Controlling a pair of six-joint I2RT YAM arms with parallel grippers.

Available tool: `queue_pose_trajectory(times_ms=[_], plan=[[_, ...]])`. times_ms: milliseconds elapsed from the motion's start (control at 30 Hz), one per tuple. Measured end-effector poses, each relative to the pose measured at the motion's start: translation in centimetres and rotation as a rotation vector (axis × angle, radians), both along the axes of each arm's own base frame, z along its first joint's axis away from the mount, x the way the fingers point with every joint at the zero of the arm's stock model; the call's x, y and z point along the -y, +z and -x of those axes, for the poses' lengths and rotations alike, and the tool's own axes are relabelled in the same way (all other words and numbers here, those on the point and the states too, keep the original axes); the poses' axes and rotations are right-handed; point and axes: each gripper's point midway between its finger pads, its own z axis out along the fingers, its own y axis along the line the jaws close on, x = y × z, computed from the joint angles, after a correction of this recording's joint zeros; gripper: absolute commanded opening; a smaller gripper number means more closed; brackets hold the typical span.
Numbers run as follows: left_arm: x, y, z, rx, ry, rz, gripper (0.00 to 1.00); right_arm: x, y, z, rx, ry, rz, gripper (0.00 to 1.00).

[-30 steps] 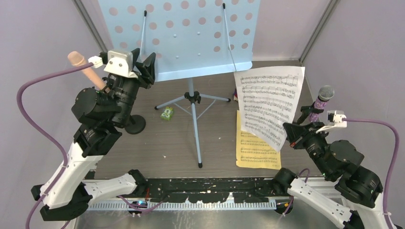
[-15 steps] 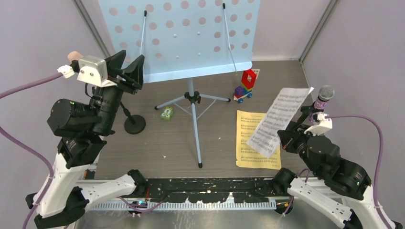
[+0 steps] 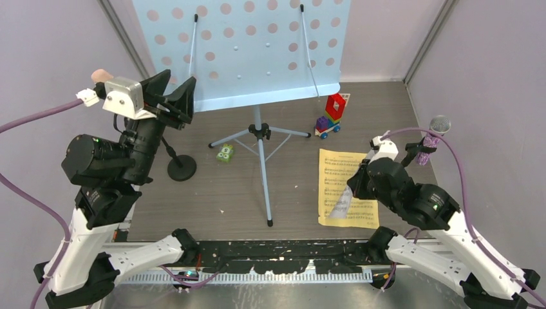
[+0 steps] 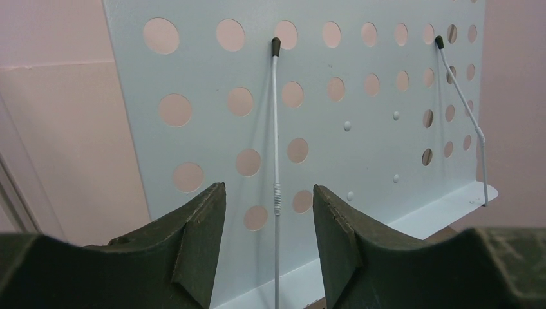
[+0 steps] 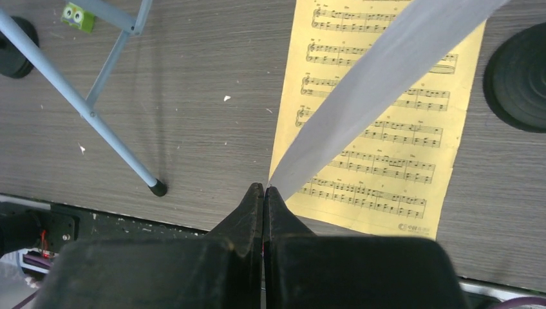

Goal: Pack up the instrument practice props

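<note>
The pale-blue perforated music rack (image 3: pixel 257 45) stands at the back on its tripod legs (image 3: pixel 261 148). My left gripper (image 4: pixel 269 190) hovers before the rack's left side, open and empty, one white page-holder wire (image 4: pixel 275 129) showing between the fingers. Behind that wrist peeks the peach microphone (image 3: pixel 98 75), above its black round-based holder (image 3: pixel 182 167). The yellow score sheet (image 3: pixel 338 174) lies flat on the table. My right gripper (image 5: pixel 264 188) is shut on a corner of the white score sheet (image 5: pixel 386 84), which slants over the yellow sheet (image 5: pixel 386 161). The purple microphone (image 3: pixel 433 135) stands at the right.
A colourful toy brick car (image 3: pixel 329 116) sits right of the tripod and a small green block (image 3: pixel 225 152) left of it. A black round base (image 5: pixel 518 77) lies right of the yellow sheet. Walls close in on both sides and behind.
My right arm swung left and down, bringing the white sheet from upright to low over the yellow sheet. My left arm shifted left earlier, then held, its jaws opening slightly.
</note>
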Motion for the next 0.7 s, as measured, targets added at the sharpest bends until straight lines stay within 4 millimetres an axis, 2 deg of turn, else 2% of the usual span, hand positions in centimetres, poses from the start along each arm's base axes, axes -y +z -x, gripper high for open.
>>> queue_pose_trajectory(times_ms=[467, 567, 700], plan=[[-0.6, 0.3, 0.6, 0.010, -0.002, 0.011, 0.57, -4.8, 1.2, -1.4, 0.011, 0.169, -0.085, 0.00], [-0.7, 0.4, 0.7, 0.012, -0.002, 0.013, 0.57, -4.6, 0.2, -2.1, -0.025, 0.156, -0.094, 0.00], [-0.8, 0.4, 0.7, 0.013, -0.002, 0.014, 0.57, -2.4, -3.0, -3.5, -0.152, 0.069, -0.107, 0.01]])
